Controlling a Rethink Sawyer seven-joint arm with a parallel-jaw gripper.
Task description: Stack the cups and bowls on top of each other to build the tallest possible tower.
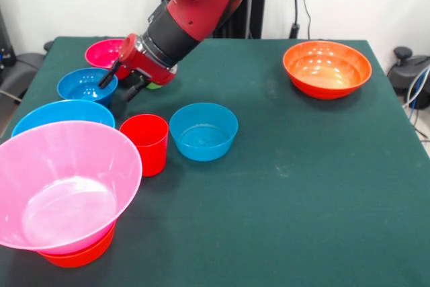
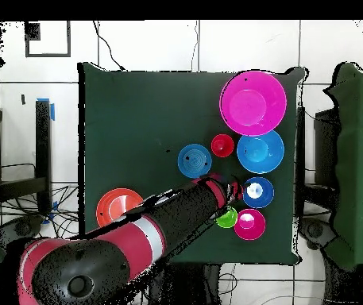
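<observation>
the huge hot-pink plastic bowl [image 1: 64, 189] sits nested on an orange bowl [image 1: 77, 255] at the near corner, the tower's start, with the large light-blue bowl [image 1: 64, 113] just behind it. further back the red-and-black arm's gripper [image 1: 122, 84] hangs by the rim of the small blue bowl [image 1: 86, 85], black fingers [image 1: 107, 77] spread, nothing held. the light-green plastic cup [image 2: 226, 217] hides right under the wrist, but i'd judge the next grab is the small blue bowl, by its rim.
</observation>
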